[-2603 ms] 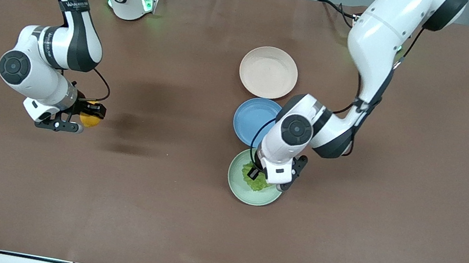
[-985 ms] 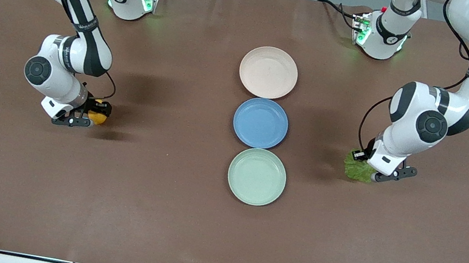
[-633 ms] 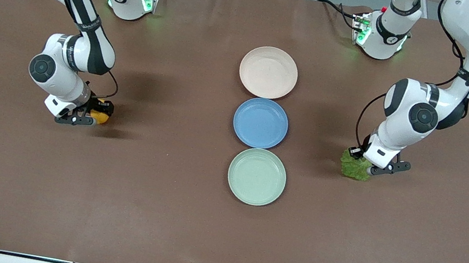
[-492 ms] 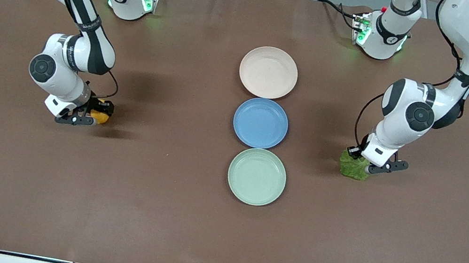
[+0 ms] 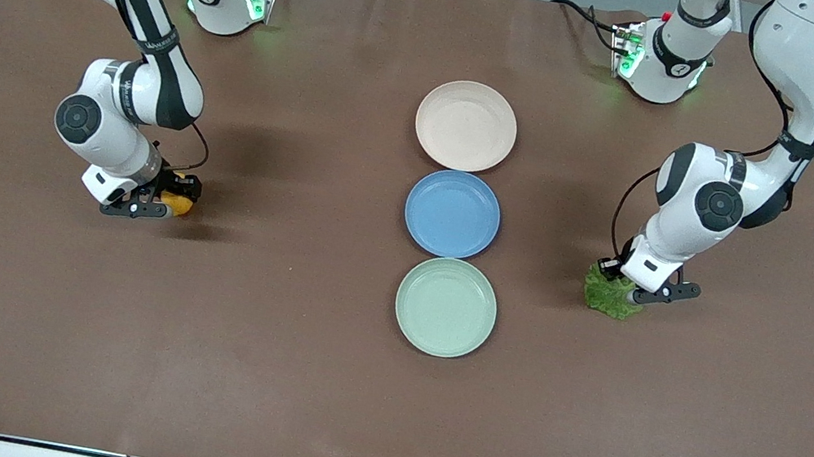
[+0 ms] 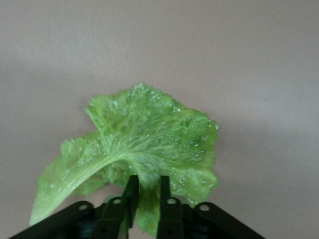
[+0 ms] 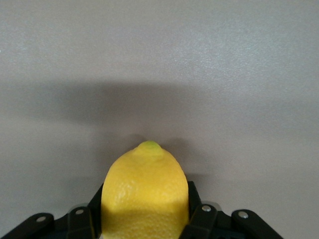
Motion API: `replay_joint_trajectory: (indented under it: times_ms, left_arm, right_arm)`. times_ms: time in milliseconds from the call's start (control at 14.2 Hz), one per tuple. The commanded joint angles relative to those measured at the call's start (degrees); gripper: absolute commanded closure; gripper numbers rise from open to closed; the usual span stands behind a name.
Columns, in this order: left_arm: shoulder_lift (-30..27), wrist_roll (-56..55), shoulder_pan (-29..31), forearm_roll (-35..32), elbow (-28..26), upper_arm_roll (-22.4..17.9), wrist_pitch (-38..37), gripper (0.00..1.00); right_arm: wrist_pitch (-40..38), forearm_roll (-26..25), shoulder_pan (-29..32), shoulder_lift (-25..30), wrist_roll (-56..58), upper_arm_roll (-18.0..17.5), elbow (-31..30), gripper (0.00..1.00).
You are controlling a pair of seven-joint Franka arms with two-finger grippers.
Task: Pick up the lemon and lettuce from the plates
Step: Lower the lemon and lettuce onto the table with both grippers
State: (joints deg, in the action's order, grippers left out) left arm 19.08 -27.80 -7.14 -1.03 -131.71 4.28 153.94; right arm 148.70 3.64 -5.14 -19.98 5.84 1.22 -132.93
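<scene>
Evidently both plates—cream plate (image 5: 466,124) and mint plate (image 5: 445,307)—are emptied, since the right hand (image 5: 155,204) clamps the lemon (image 5: 177,203) and the left hand (image 5: 633,286) pinches the lettuce (image 5: 607,293) low over bare table (image 5: 267,371), well off the blue plate (image 5: 452,213) toward each arm's own end.

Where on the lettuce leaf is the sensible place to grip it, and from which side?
Probably the pale rib at the stem end of the lettuce, from above. The left gripper pinches a fold of leaf beside it; the crinkled blade is thin and floppy, the rib stiffer.
</scene>
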Motion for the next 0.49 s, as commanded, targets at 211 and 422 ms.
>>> replay_joint_trajectory:
  times_ms: [211,422]
  left_arm:
    - [-4.30,0.89,1.17,-1.07,6.19,0.20,-12.84,0.00]
    - [-8.26,7.29,1.25,-0.99,11.19,-0.06,-25.41,0.00]
  right_arm:
    - [0.89,2.51,-1.54,1.52,0.23,-0.34,-2.16,0.96]
    - [0.19,2.51,-1.46,1.61,0.14,-0.25,-2.25,0.65]
